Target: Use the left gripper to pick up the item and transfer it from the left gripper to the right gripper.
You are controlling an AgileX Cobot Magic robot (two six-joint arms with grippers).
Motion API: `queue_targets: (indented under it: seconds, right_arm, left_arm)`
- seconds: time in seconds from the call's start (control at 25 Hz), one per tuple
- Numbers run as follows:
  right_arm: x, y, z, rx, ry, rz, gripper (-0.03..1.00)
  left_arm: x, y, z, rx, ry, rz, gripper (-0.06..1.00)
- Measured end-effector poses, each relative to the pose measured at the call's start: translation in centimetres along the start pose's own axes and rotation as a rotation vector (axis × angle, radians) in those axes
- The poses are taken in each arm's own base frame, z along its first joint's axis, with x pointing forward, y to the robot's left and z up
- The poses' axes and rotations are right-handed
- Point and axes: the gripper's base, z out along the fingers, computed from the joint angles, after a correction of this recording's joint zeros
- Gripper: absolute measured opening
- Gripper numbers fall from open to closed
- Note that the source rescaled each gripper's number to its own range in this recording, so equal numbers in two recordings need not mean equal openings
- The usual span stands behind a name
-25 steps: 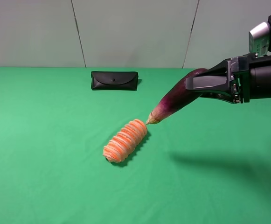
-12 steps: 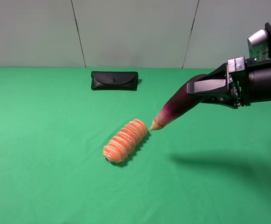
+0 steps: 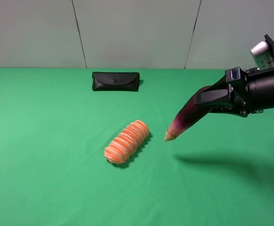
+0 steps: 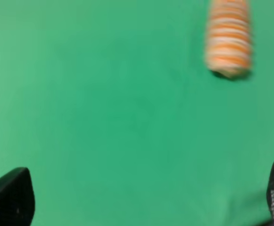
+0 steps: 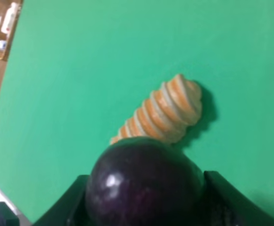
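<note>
The item, a dark purple eggplant [image 3: 188,117], hangs in the air right of the table's middle, its pale tip pointing down and left. My right gripper [image 3: 207,101] is shut on its thick end. In the right wrist view the glossy eggplant [image 5: 144,181] fills the space between the black fingers [image 5: 221,197]. My left gripper [image 4: 144,202] is open with nothing in it; only its two fingertips [image 4: 12,197] show above bare green cloth. The left arm is outside the exterior high view.
An orange-and-white ribbed roll [image 3: 126,141] lies mid-table, left of the eggplant's tip, and also shows as the roll [image 4: 228,37] and the roll [image 5: 162,113]. A black flat pouch [image 3: 116,81] rests near the far edge of the green table [image 3: 42,155].
My right gripper has carried the eggplant to the right and slightly down; its tip has drawn away from the roll's end. The roll and pouch have not moved.
</note>
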Motion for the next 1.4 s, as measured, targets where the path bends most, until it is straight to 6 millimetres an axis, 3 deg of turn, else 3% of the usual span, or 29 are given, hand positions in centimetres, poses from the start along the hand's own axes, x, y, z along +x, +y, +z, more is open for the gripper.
queue_targets:
  seconds: [0.24,0.84,1.2,1.4]
  right_arm:
    - [-0.1,-0.2,-0.2,0.043,0.027,0.033,0.01]
    - [-5.6,1.6,-3.8,0.246,0.13,-0.044,0.01]
    - [-9.4,0.3,-1.7,0.214,0.258,-0.026,0.01]
    - [-10.0,-1.3,0.0,0.21,0.314,0.009,0.01]
  left_arm:
    - [0.5,0.0,-0.6,-0.186,-0.055,-0.16,0.99]
    - [1.2,-0.4,-1.3,-0.415,-0.122,-0.337,0.98]
    - [1.2,-0.4,-1.3,-0.415,-0.122,-0.337,0.98]
    - [1.2,-0.4,-1.3,-0.415,-0.122,-0.337,0.98]
